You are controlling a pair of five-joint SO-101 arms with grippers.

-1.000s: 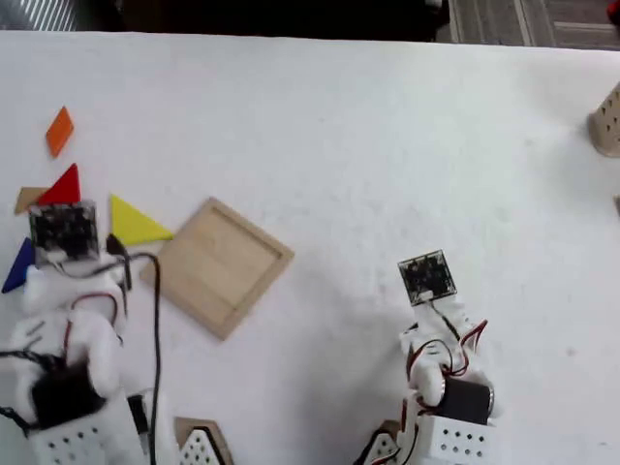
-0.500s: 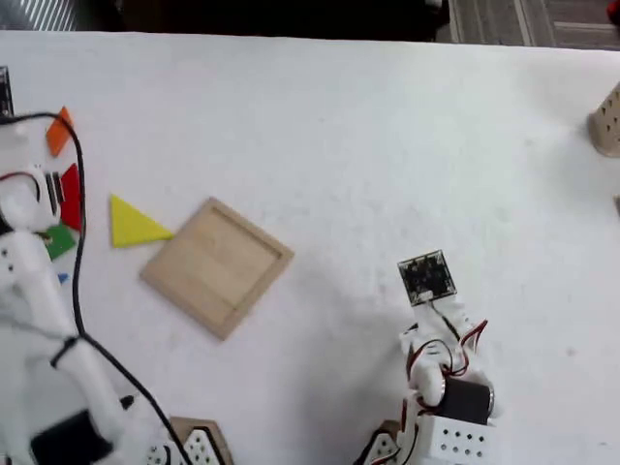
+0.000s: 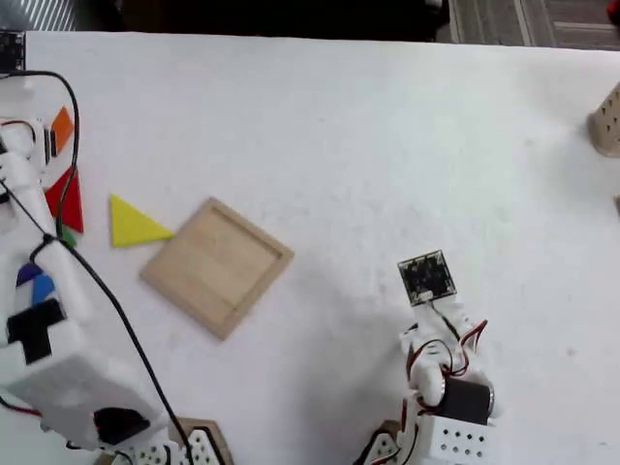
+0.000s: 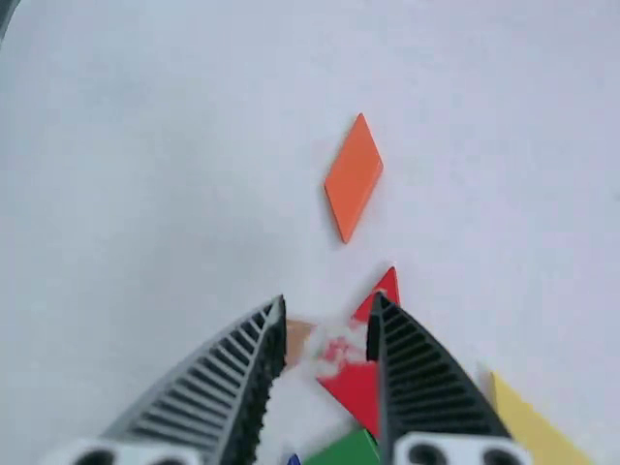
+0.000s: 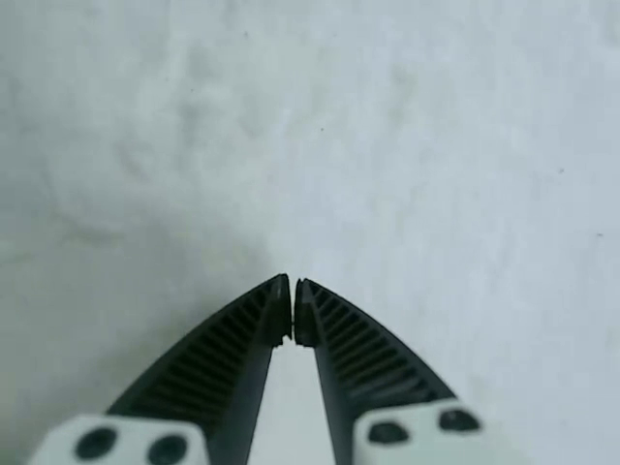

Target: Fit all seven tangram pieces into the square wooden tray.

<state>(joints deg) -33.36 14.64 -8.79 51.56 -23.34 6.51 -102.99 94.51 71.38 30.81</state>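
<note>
Tray (image 3: 215,264) sits empty; left claw (image 4: 327,315), parted and empty, hangs above the red triangle (image 4: 354,387) (the orange rhombus is probably its first pick); right claw (image 5: 293,312) rests closed, empty.

White table (image 3: 387,145), beige perforated object (image 3: 607,121) at its right edge
</note>
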